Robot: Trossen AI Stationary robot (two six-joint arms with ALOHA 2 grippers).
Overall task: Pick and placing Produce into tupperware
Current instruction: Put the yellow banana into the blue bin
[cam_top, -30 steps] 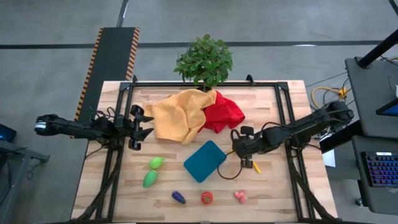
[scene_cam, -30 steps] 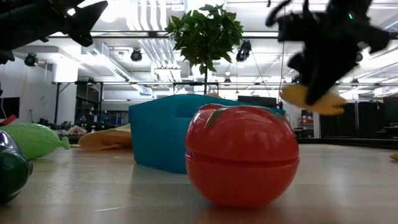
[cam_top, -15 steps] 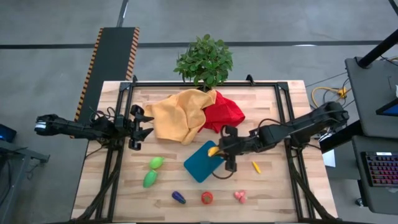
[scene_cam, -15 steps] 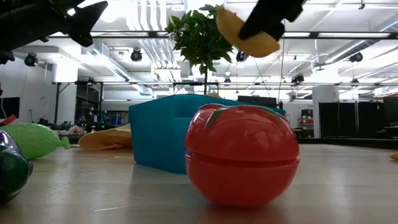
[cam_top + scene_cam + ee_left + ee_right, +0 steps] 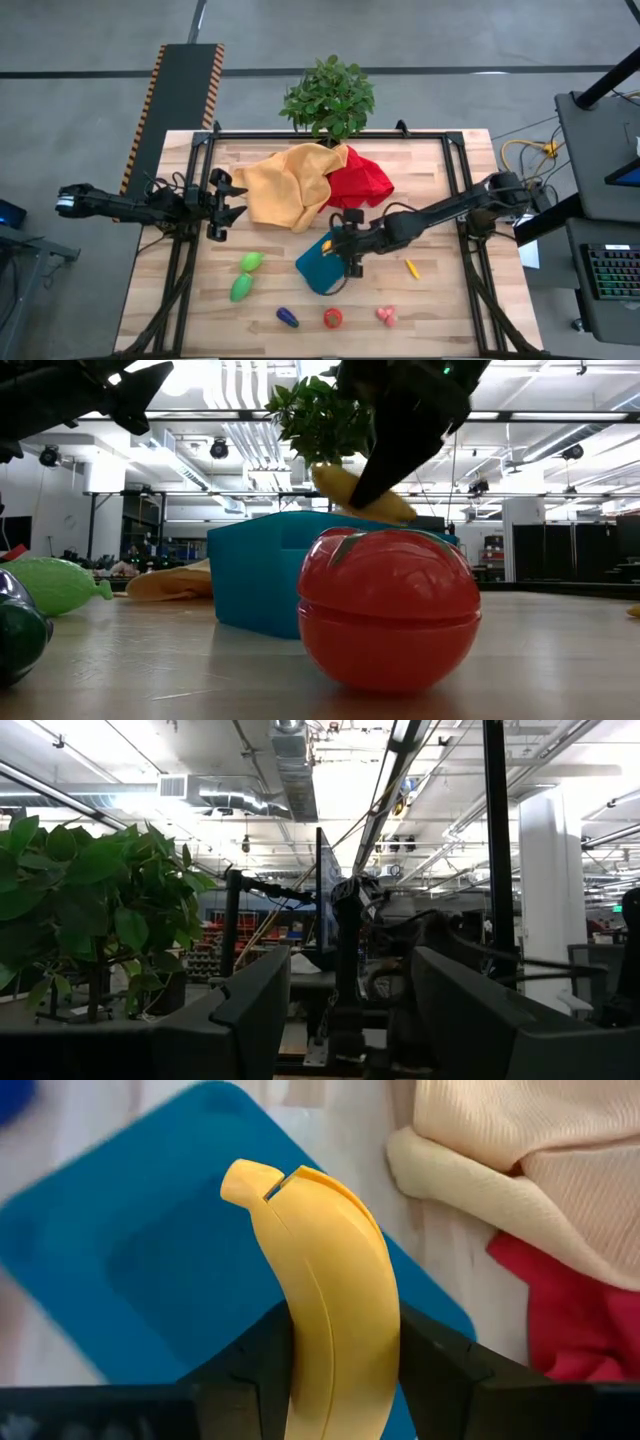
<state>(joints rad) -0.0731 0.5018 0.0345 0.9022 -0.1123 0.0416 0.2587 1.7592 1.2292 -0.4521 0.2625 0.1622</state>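
The right end effector (image 5: 340, 1370) pinches the banana (image 5: 325, 1340) at its lower middle, above the container (image 5: 318, 268). It looks light, rigid, smooth plastic, so a mid-body grip suits it. The left end effector (image 5: 228, 204) waits part-open at the counter (image 5: 430, 300) edge.

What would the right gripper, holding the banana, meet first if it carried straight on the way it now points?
Probably the tupperware: the right gripper points its banana at the teal floor, though depth is unclear.

Overhead, tabletop-level, 2 wrist views
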